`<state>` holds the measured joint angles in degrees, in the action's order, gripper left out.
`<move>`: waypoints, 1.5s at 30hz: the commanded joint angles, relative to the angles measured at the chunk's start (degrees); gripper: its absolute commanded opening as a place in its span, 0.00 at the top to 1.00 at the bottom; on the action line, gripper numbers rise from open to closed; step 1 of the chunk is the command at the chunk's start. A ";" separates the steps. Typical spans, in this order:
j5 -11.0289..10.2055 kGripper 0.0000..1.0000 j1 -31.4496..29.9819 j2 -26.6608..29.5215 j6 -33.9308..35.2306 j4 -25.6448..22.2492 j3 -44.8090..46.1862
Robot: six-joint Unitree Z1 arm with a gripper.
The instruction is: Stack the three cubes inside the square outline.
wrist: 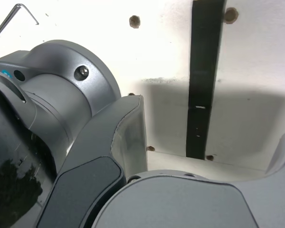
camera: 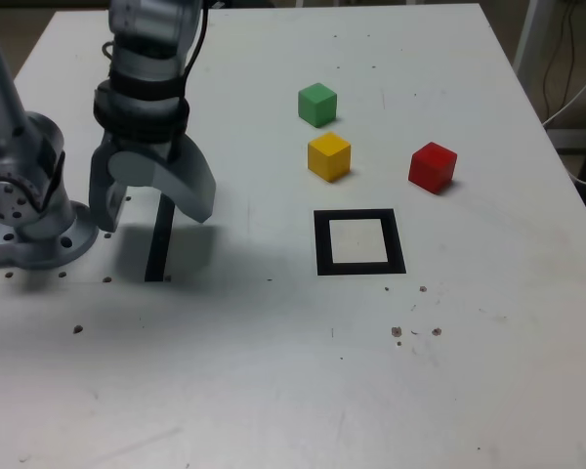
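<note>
The claw point(camera: 154, 207) gapes, empty — ready to fetch. Off the frame point(camera: 397, 241), green point(camera: 317, 105), yellow point(camera: 329, 156) and red point(camera: 433, 167) stand apart — easy to grip singly, I'd say.

White tabletop point(camera: 225, 391), scattered dark spots

Noted solid green on one cube point(camera: 317, 105); solid warm yellow on another cube point(camera: 329, 157); solid red on the remaining cube point(camera: 433, 168); logged thick black for the square outline point(camera: 324, 244), with white inside; recorded white for the tabletop point(camera: 225, 391), speckled with brown holes point(wrist: 134, 21); observed black on the straight strip point(camera: 161, 239), with small pale flecks in the wrist view; marked grey for the gripper point(camera: 154, 213); saw grey on the arm base point(wrist: 57, 97), with a small blue-teal patch; read silvery grey off the bent rod point(wrist: 7, 23).
</note>
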<state>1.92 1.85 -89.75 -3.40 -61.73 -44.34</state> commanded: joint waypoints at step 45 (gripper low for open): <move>-3.76 0.01 6.22 -30.43 -9.66 -26.45 -60.47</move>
<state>-1.70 7.67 -119.38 -12.64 -87.33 -103.58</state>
